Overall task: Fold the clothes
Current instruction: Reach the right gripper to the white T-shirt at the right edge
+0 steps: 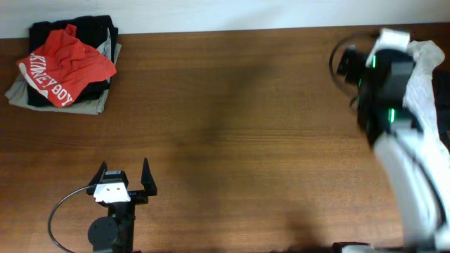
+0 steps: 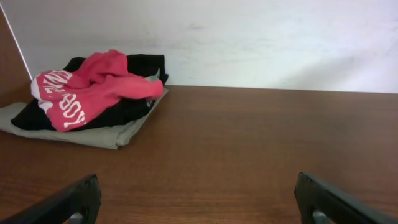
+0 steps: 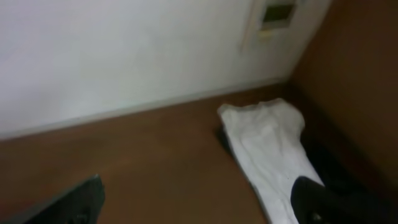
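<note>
**Item 1. White garment** point(image 1: 427, 67) point(image 3: 267, 146). Plain, thin, soft fabric with no print. It lies in a long crumpled heap at the far right corner of the surface point(image 1: 246, 126), close to the wall point(image 2: 261, 37). In the overhead view the right arm point(image 1: 401, 169) covers its left part. A dark item point(image 3: 333, 165) shows at its edges; its kind cannot be told.

**Item 2. Right gripper** point(image 3: 198, 186). Jaws released, spread wide, grasping nothing. It sits over bare wood near the white garment. In the blurred wrist view the garment lies ahead and toward the right-hand finger point(image 3: 317, 199), whose tip overlaps the lower end of the cloth. Whether they touch cannot be told.

**Item 3. Left gripper** point(image 1: 124, 169). Jaws released, spread wide, grasping nothing. It sits at the near left of the surface, well apart from the white garment, and points toward the far edge. Its 2 dark fingers point(image 2: 68, 202) occupy the bottom corners of the wrist view, with bare wood between them.

**Item 4. Pile of 3 pieces** at the far left corner, against the wall, well apart from item 1.
- Top: red shirt point(image 1: 67, 63) with white lettering, crumpled.
- Middle: black garment point(image 2: 134, 65), folded.
- Bottom: grey-beige garment point(image 2: 93, 137), flat, with its edges projecting on the near side.

**Item 5. Cable** point(image 1: 60, 211). Dark, 1 loop, attached to the left gripper and curving out beside it.
</note>
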